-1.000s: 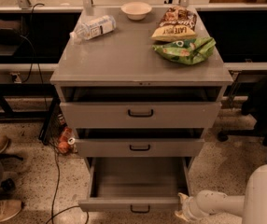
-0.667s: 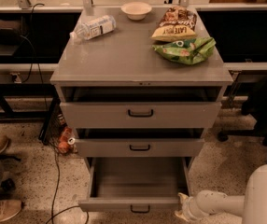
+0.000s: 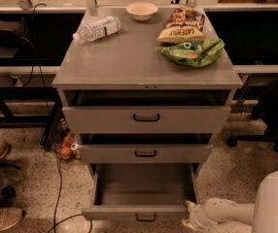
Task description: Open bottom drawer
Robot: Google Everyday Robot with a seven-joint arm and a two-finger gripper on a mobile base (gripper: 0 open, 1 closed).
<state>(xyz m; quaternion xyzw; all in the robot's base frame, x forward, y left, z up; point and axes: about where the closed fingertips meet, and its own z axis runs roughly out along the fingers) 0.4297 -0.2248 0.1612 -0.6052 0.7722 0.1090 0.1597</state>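
- The bottom drawer (image 3: 124, 212) is seen drawn well out at the foot of the cabinet, its front nearest the camera and its grey inner floor exposed – the opening is judged to be all but done.
- Its small black loop handle (image 3: 145, 218) is found at the centre of the front, low in the view, and is not gripped by anything.
- The gripper (image 3: 189, 216) is placed just beside the drawer front's right corner, low near the floor, at the end of the white arm (image 3: 236, 212); it is about half open and still opening.
- Trouble could be caused by any further pull: the drawer might be run to the end of its slides and jolted or dropped.
- A sideways sweep of the arm could see that right corner caught, and the drawer skewed or nudged back in.
- The middle drawer (image 3: 144, 153) and the top drawer (image 3: 146, 119) are both seen slightly ajar – with three fronts forward, a forward tip of the cabinet (image 3: 129, 67) is a risk if weight is put on the lowest.
- On the cabinet top a water bottle (image 3: 97, 28) is lying on its side, with a bowl (image 3: 142, 9), a chip bag (image 3: 182, 27) and a green snack bag (image 3: 193, 51) behind and to the right.
- A black cable (image 3: 57, 178) is trailed over the floor left of the drawer, and a shoe (image 3: 3, 218) is seen at the far left; a clean retreat is hemmed in by the drawer corner alone.
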